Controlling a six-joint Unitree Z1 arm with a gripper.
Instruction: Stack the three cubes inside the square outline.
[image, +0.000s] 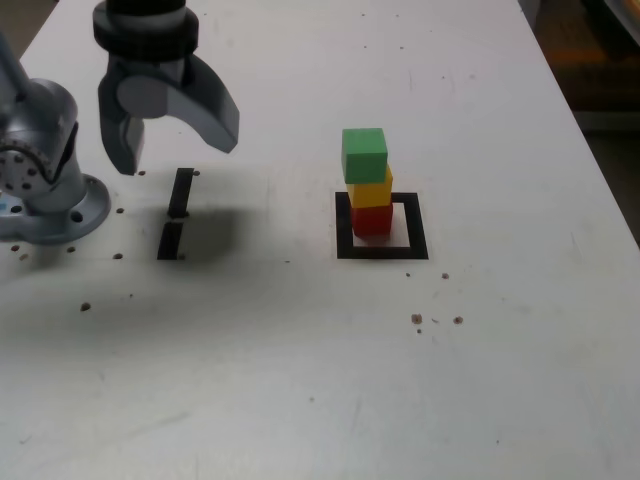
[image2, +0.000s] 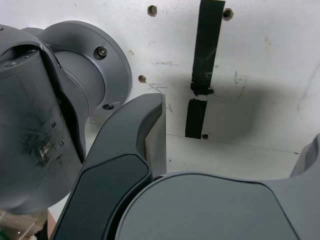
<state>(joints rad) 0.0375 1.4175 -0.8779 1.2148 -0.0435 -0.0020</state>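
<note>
On the white tabletop (image: 300, 380), my claw (image: 180, 140) hangs spread and empty near the far corner at the exterior view's left, well apart from the stack. Inside the square outline (image: 381, 249) stand the red cube (image: 372, 220), the yellow cube (image: 371, 190) on it, and the green cube (image: 364, 154) on top. I judge the stacking finished; nothing seems left.

Two short black tape strips (image: 176, 215) lie end-to-end on white table (image: 300, 400).
</note>
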